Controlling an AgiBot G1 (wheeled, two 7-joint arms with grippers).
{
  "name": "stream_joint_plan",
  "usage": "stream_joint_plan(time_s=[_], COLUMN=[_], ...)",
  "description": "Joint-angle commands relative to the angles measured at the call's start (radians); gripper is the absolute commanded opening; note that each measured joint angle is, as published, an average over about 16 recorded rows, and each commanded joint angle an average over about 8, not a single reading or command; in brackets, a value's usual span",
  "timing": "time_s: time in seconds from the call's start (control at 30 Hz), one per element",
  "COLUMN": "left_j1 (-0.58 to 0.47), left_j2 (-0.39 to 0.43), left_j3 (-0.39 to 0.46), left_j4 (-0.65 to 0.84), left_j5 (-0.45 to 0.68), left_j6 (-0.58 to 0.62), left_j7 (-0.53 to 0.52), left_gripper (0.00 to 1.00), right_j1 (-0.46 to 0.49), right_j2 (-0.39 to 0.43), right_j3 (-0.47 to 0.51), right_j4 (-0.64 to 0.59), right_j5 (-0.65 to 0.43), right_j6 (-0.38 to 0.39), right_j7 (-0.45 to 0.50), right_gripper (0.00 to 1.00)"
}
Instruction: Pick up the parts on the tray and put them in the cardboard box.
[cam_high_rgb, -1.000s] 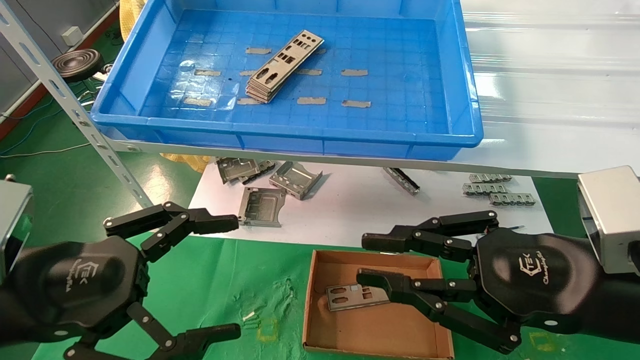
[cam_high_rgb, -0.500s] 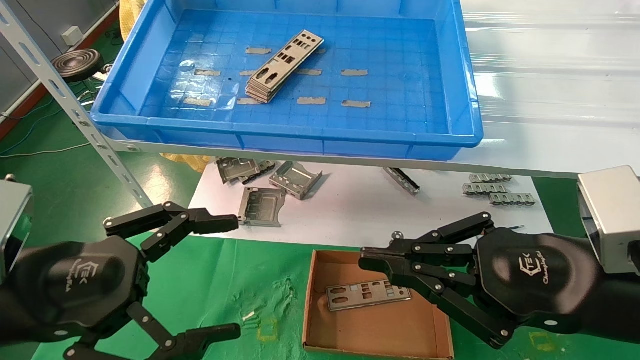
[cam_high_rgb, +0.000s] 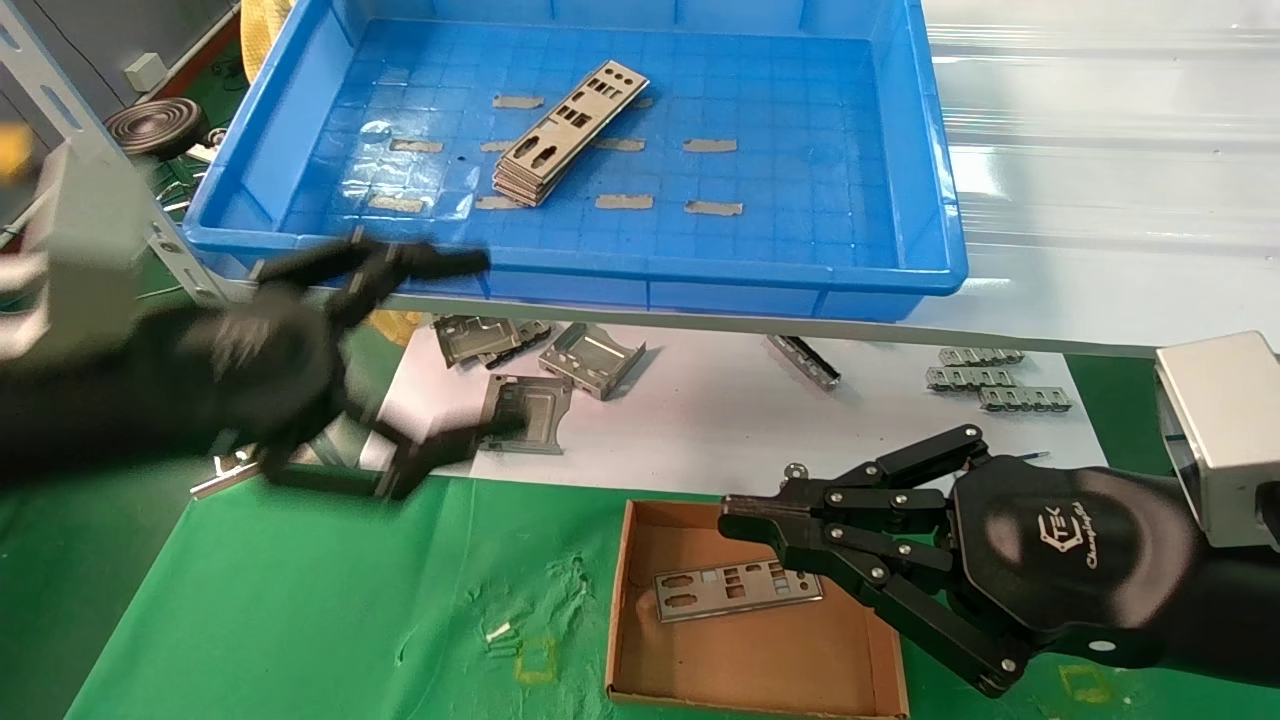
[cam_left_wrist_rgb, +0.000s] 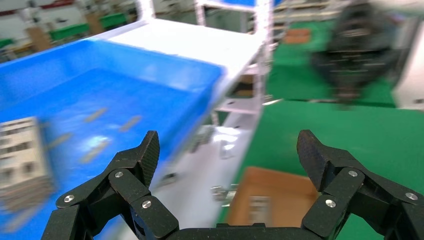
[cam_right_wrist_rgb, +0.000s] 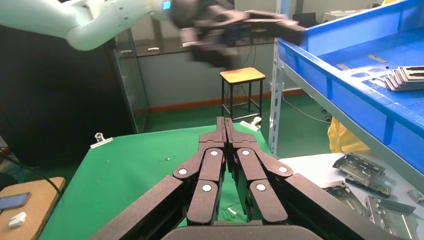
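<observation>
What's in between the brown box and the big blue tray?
In the head view, a white sheet lies between the cardboard box and the tray, carrying folded metal brackets and small clip strips.

I see a slanted stack of thin grey punched plates lying flat near the middle of the blue tray, which sits up on the shelf. One more plate lies flat inside the shallow cardboard box below.

Plate in cardboard box; stack in tray.
</observation>
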Motion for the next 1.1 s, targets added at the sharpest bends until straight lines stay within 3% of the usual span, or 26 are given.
stream_joint_plan(time_s=[0.03,0.3,0.7,0.73,0.97,1.0,1.1], left_j1=[-0.064,-0.308,-0.536,-0.549,-0.606,-0.610,-0.621], left_j2=[0.036,0.227,0.422,0.432,0.491,0.499,0.522], left_j3=[0.024,0.128,0.182,0.187,0.206,0.207,0.209], left_j4=[0.044,0.350,0.808,0.834,0.968,0.981,1.012], left_j5=[0.052,0.248,0.352,0.359,0.396,0.400,0.406], left_j6=[-0.022,-0.095,-0.166,-0.172,-0.264,-0.285,-0.344], left_j7=[-0.009,0.013,0.109,0.114,0.153,0.159,0.174], left_gripper=[1.00,1.00,1.00,1.00,1.00,1.00,1.00], right_j1=[0.000,0.000,0.000,0.000,0.000,0.000,0.000], right_j2=[0.000,0.000,0.000,0.000,0.000,0.000,0.000], right_j3=[0.000,0.000,0.000,0.000,0.000,0.000,0.000], right_j4=[0.000,0.000,0.000,0.000,0.000,0.000,0.000], right_j5=[0.000,0.000,0.000,0.000,0.000,0.000,0.000], right_j6=[0.000,0.000,0.000,0.000,0.000,0.000,0.000], right_j7=[0.000,0.000,0.000,0.000,0.000,0.000,0.000], right_gripper=[0.00,0.00,0.02,0.08,0.92,0.99,1.00])
